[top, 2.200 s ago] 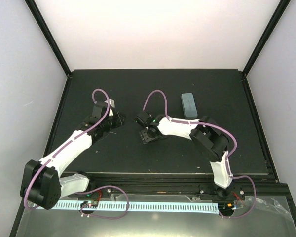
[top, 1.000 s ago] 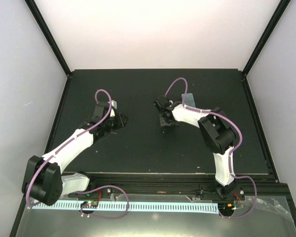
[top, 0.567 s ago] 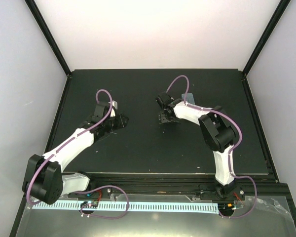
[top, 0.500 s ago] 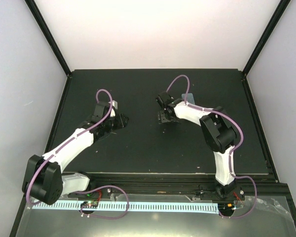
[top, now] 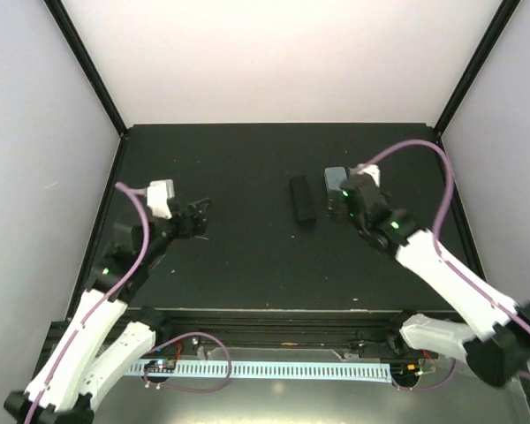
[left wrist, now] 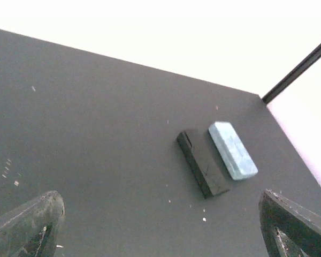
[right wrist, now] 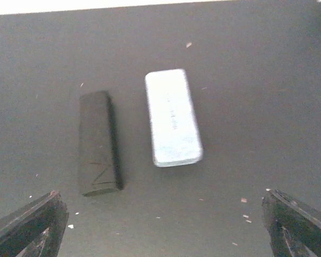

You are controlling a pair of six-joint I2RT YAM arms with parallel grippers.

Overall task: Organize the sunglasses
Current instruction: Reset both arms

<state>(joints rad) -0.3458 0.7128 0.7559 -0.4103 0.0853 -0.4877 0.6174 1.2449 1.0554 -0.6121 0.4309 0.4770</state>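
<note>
We see a black case (top: 303,199) and a pale blue case (top: 335,179) lying flat on the dark desk (top: 247,265), toward its far right. They lie side by side and parallel with a narrow gap between them, the black one on the left. The right hand (top: 337,203) hangs above the near end of the pale blue case and hides part of it. Its fingers (right wrist: 297,225) are spread wide with nothing between them. The left hand (top: 197,219) is well apart on the left side. Its fingers (left wrist: 27,225) are also spread wide and grip nothing. The sunglasses show in none of our views, so we cannot tell where they lie.
</note>
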